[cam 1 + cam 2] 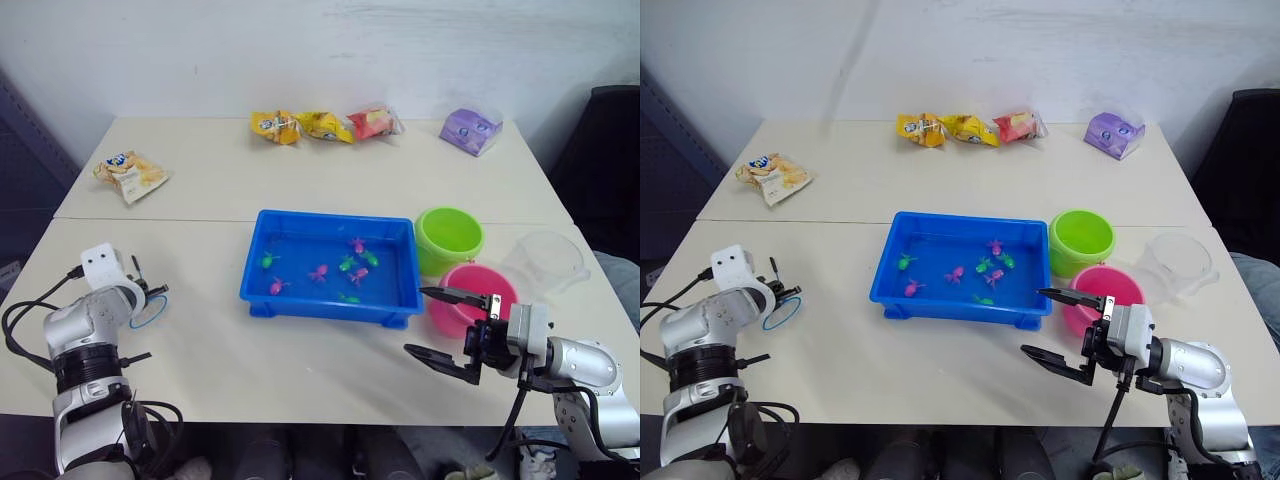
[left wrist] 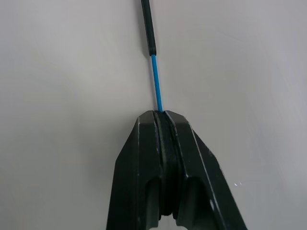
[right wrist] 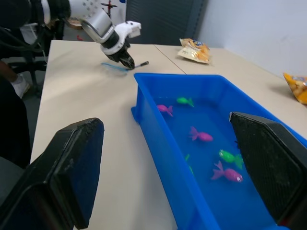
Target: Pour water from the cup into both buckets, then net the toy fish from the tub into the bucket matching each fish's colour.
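Where the pale surface [image 1: 300, 190] meets the near edge, one blue tub [image 1: 262, 272] holds eight toy fish [image 1: 319, 272]: four pink, four green. Two buckets stand just beside its right end, one green [image 1: 449, 238], one pink [image 1: 470, 298]; one clear cup [image 1: 546, 261] beyond them. Five snack packets [image 1: 325, 126] lie farther back. Left tool [image 2: 161, 125] pinches the net [image 1: 783, 312] handle; right tool [image 1: 443, 324] gapes wide, empty.
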Controlling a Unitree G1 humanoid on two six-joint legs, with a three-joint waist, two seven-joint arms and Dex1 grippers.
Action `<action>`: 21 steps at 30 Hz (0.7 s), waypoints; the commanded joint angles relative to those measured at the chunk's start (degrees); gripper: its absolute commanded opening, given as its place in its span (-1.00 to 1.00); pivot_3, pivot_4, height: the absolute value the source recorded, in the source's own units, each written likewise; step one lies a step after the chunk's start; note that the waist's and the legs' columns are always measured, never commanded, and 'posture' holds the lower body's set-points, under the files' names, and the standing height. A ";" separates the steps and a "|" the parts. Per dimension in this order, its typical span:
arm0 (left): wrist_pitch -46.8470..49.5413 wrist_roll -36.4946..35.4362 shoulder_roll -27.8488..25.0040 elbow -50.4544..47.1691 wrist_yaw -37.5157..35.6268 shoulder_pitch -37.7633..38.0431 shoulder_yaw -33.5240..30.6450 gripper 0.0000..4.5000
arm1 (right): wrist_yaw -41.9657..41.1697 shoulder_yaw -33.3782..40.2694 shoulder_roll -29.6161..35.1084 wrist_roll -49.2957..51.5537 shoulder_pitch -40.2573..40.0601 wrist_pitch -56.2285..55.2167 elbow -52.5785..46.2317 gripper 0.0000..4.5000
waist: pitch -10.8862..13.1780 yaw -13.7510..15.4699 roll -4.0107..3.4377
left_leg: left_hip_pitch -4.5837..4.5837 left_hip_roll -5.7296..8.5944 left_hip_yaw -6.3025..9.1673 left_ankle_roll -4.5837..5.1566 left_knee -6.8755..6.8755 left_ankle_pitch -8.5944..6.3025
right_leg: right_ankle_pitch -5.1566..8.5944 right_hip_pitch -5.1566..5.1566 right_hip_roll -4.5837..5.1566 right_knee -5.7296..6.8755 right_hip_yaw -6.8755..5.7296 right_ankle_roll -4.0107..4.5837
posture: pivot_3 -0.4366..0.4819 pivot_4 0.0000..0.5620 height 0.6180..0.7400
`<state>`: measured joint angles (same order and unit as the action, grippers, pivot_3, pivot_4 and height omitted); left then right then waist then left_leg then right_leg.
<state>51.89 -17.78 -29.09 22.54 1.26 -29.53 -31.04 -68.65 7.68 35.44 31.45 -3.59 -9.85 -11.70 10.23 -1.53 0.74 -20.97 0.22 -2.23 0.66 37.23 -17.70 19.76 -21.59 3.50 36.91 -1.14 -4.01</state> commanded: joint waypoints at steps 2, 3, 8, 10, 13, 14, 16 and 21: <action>-3.98 -8.67 -4.95 -13.53 -14.16 -0.84 -2.10 -0.95 | 4.14 1.86 1.13 2.29 3.95 4.44 -4.03 1.00 | 0.25 0.17 0.44 | -0.14 0.00 0.07 -0.04 0.04 0.04 | 0.00 -0.08 0.01 0.01 -0.05 0.00 | -0.05 -0.47 1.00; -3.41 -10.14 -5.97 -15.18 -16.43 -0.82 -2.13 -0.95 | 5.23 1.82 1.28 2.62 4.64 5.94 -4.92 1.00 | 0.31 0.16 0.56 | -0.18 -0.01 0.11 -0.06 0.08 0.05 | 0.00 -0.10 0.01 0.00 -0.08 0.01 | -0.05 -0.47 1.00; -13.98 -12.60 -16.92 -28.19 -42.88 2.67 8.75 -0.95 | 15.06 0.16 8.58 5.65 11.75 28.44 -10.90 1.00 | 0.38 -0.10 0.46 | -0.21 0.00 0.13 -0.07 -0.02 0.02 | 0.01 -0.06 0.06 -0.20 -0.07 0.04 | -0.05 -0.47 1.00; -22.20 -12.49 -20.42 -32.52 -56.09 4.38 14.56 -0.95 | 12.73 -1.40 12.94 8.15 14.99 35.13 -12.55 1.00 | 0.46 -0.03 0.30 | -0.24 0.03 0.11 -0.06 -0.05 0.03 | 0.02 -0.06 0.12 -0.34 -0.07 0.08 | -0.05 -0.47 1.00; -33.57 -6.31 -25.71 -34.13 -69.76 5.46 25.27 -0.95 | 11.53 -3.14 17.13 13.25 20.17 45.82 -13.83 1.00 | 0.47 0.15 0.22 | -0.20 0.01 0.19 -0.05 -0.21 0.01 | 0.10 -0.02 0.14 -0.46 -0.17 0.23 | -0.05 -0.47 1.00; -36.15 -4.95 -25.96 -34.19 -72.55 4.46 28.45 -0.95 | 11.68 -3.89 17.87 14.69 22.33 48.93 -14.16 1.00 | 0.50 0.08 0.17 | -0.19 0.00 0.21 -0.05 -0.29 0.01 | 0.12 -0.03 0.14 -0.48 -0.19 0.26 | -0.05 -0.47 1.00; -38.09 -4.36 -24.60 -33.66 -75.84 1.11 32.78 -0.95 | 12.95 -5.14 17.84 16.28 26.27 53.34 -14.44 1.00 | 0.53 0.06 0.12 | -0.25 0.00 0.21 -0.03 -0.31 0.02 | 0.14 -0.11 0.13 -0.45 -0.19 0.30 | -0.05 -0.47 1.00; -39.78 -1.33 -19.44 -30.56 -78.51 -5.74 40.25 -0.95 | 15.20 -9.39 16.34 17.76 31.77 61.45 -16.44 1.00 | 0.54 0.07 0.12 | -0.53 0.00 0.19 0.19 -0.11 -0.03 | 0.11 -0.30 0.13 -0.39 -0.19 0.23 | -0.05 -0.47 1.00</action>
<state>12.79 -20.36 -49.69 -8.40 -77.03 -34.16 7.80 -54.32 -0.78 52.46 47.42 27.31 49.36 -25.64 10.77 -1.46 0.86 -21.52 0.22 -2.05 0.86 37.14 -17.72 19.86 -21.89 3.63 36.51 -1.34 -3.78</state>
